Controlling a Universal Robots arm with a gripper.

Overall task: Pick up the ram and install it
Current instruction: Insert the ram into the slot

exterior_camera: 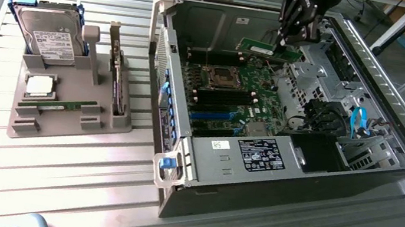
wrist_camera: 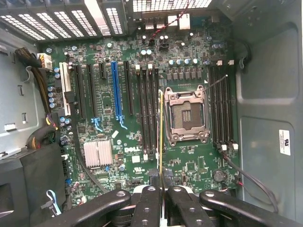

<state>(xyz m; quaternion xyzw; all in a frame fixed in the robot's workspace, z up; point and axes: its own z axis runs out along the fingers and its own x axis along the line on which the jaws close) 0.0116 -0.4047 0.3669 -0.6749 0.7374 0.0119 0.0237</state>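
Ram (exterior_camera: 268,51): green stick, off the tray and held above the motherboard (exterior_camera: 238,89) inside the open computer case (exterior_camera: 179,164). Not seated in any slot.
Gripper (exterior_camera: 286,41): clenched on the ram's upper edge, reaching down into the case from above.
Wrist view: ram (wrist_camera: 161,137) seen edge-on as a thin line running out from the gripper (wrist_camera: 161,189). It lies between the CPU socket (wrist_camera: 186,116) and the nearest bank of black memory slots (wrist_camera: 147,109), close to parallel with them.
Height over board: cannot tell.
Tray (exterior_camera: 26,124): well apart, on the exterior view's left; carries a hard drive (exterior_camera: 51,33), a processor chip (exterior_camera: 39,86) and another slim green stick (exterior_camera: 56,106).
Risk, alignment: the edge appears to sit just beside a slot rather than over it; pressing down there would likely land on the slot wall or the board.
Risk, socket: the CPU socket stands open and bare alongside; sideways drift could catch its frame or contacts.
Risk, tilt: a stick canted in the jaws would probably seat at one end only.
Risk, notch and latches: orientation and latch position unreadable from here.
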